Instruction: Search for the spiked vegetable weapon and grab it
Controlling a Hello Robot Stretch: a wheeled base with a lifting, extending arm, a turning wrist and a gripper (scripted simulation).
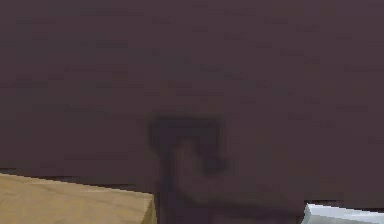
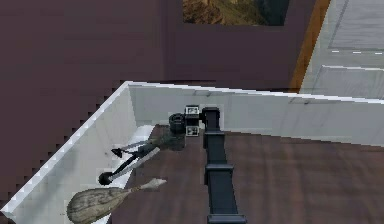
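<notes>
Arm side view: arm [image 2: 221,175] reaches out over a dark brown surface [image 2: 300,180] edged by a low white rim [image 2: 88,142]. Two white marker squares [image 2: 200,115] sit at the arm's far end. The hand [image 2: 115,165] lies to their left, angled toward the lower left, thin fingers [image 2: 113,152] reaching to the white rim.

Hand state: cannot tell whether it holds anything, since an item lies on the surface right by its far end.

Item on surface, near the lower left:
- tan oval head with a thin handle [image 2: 95,204], close to the rim, the handle pointing toward the arm.
- small pale grey pointed tip [image 2: 150,184], the end of that handle. Too small to make out; by shape the whole item is the likeliest match for the spiked task thing, not confirmed.

Background: dark purple wall [image 2: 70,50], framed picture [image 2: 235,10] at the top edge, white door [image 2: 350,50] with a wood frame [image 2: 311,45] at upper right.

Forward view: the dark wall [image 1: 200,60] close ahead. Tan wooden top [image 1: 70,202] in the lower left corner; white corner [image 1: 345,213] at lower right.
</notes>
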